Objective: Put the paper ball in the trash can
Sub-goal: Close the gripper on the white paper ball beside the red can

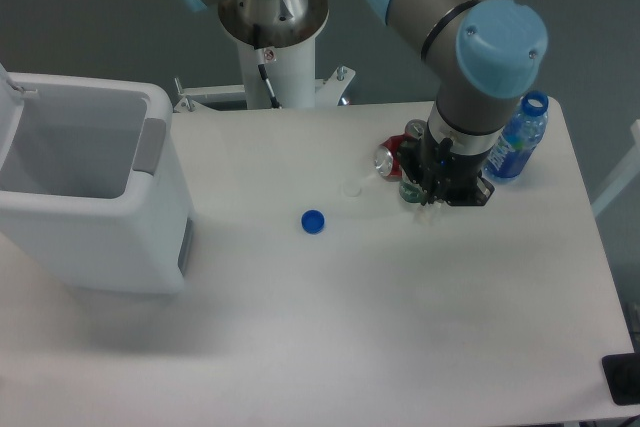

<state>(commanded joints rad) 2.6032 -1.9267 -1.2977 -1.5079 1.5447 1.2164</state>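
**Pincer at the Paper Ball, Right Side of Table**

The pincer [432, 209] pointed straight down over the table [400, 327]. A small white lump showed at its tips; this was judged to be the paper ball [430, 215]. Whether the lump lay on the tabletop or was held above it could not be told. Whether the fingers were spread around it or pinching it could not be told either, as the wrist body hid the gap.

The vertical approach was judged deliberate: it kept the fingers clear of close neighbours. A red can [392, 158] lay on its side at 10 o'clock from the pincer. A blue-capped water bottle [520, 142] stood at 1 o'clock, near the wrist. A straight lift was therefore judged the safest exit.

Farther out, a faint translucent cap [350, 189] lay at 9 o'clock, and a blue bottle cap [313, 221] lay beyond it. Both were low and posed little risk to a raised carry.

The trash can [150, 217] stood at the far left, at 9 o'clock, well apart from the pincer. Its mouth faced up, so a drop from above was judged workable. Its near rim was the one edge to clear. The table's right edge ran near the bottle, leaving little room on that side.
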